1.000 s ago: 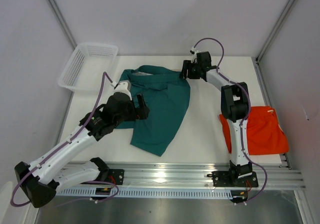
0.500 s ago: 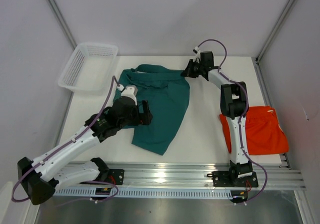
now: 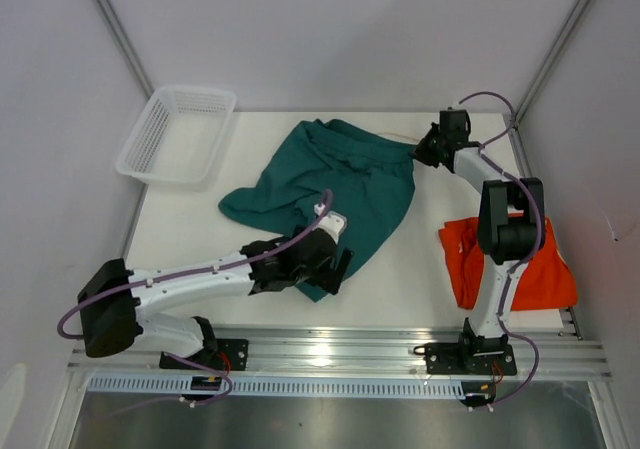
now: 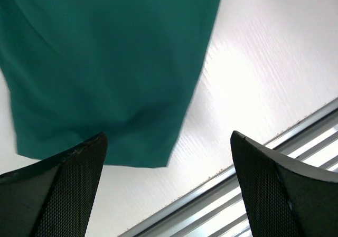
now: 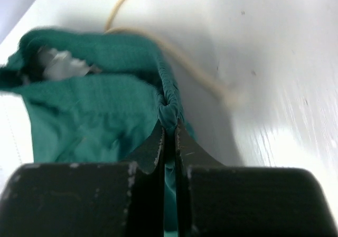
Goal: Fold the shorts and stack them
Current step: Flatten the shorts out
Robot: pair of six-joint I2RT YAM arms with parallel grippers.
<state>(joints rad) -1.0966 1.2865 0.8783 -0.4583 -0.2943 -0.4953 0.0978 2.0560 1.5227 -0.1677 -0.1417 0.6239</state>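
Top external view: right hand [image 3: 428,153] has just snapped together on the green shorts [image 3: 340,184] at the waistband corner and tugged them rightward, mid-bench, so I'd say spreading's started. Left hand [image 3: 338,265], fingers wide apart, hovers over a leg hem. Waistband points far-right, legs toward the arms, long axis far-to-near.

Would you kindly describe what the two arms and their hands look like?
The left arm and right arm have white links, black joints and a thin purple cable each. The left hand and right hand are black; the left's fingers are broad, with fine mesh texture.
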